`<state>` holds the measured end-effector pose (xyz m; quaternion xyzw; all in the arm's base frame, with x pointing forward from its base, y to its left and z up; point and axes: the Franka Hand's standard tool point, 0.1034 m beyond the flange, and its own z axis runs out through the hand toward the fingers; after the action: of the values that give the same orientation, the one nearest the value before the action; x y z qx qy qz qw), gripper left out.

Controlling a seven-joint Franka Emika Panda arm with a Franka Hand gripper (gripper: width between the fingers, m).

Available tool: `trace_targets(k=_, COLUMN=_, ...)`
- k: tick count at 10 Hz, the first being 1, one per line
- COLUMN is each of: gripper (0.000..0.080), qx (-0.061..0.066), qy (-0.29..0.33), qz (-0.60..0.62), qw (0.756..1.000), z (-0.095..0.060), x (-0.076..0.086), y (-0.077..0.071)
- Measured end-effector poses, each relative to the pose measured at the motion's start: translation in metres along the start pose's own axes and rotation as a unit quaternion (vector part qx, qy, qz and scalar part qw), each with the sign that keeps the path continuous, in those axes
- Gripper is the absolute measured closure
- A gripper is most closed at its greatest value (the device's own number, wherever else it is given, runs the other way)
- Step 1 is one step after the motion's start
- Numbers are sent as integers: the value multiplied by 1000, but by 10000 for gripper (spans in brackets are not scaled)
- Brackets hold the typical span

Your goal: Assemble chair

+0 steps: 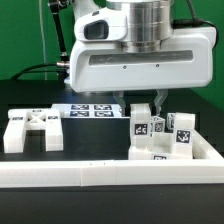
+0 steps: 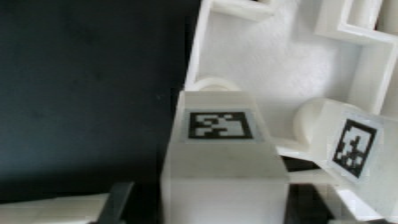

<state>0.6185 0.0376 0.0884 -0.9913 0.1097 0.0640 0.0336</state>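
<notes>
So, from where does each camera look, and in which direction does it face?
Exterior view: off the arm, low, outside the border frame, facing across it toward the chair parts; the arm's wrist and gripper show.
Wrist view: on the wrist, facing down along the gripper at the tagged block between its fingers.
Shared: the gripper and the tagged block.

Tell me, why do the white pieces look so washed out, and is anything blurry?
Wrist view: the tagged block up close looks soft, and the white parts behind it look pale, but their edges still show. Exterior view: evenly lit, tags on the chair pieces readable, sharp against the black table.
</notes>
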Motion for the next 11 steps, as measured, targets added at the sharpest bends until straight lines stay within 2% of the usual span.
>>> trace_targets(k=4, gripper=509, qx=9, qy=24, qz=205, qw=978, z=1, x=-4, y=-7)
trace_targets(k=5, gripper=508, qx=14, qy=27, qz=264, qw=964, z=1, x=-4, y=-8)
trace_targets(k=7, gripper=508, qx=15, qy=26, qz=329, qw=944, z=1, x=-4, y=-9)
trace_targets(k=8, gripper=508, qx=24, qy=27, qz=387, qw=921, z=1, x=-3, y=-10)
trace_targets(k=11, gripper=508, qx=31, qy=28, qz=529, qw=848, z=1, x=-4, y=-15)
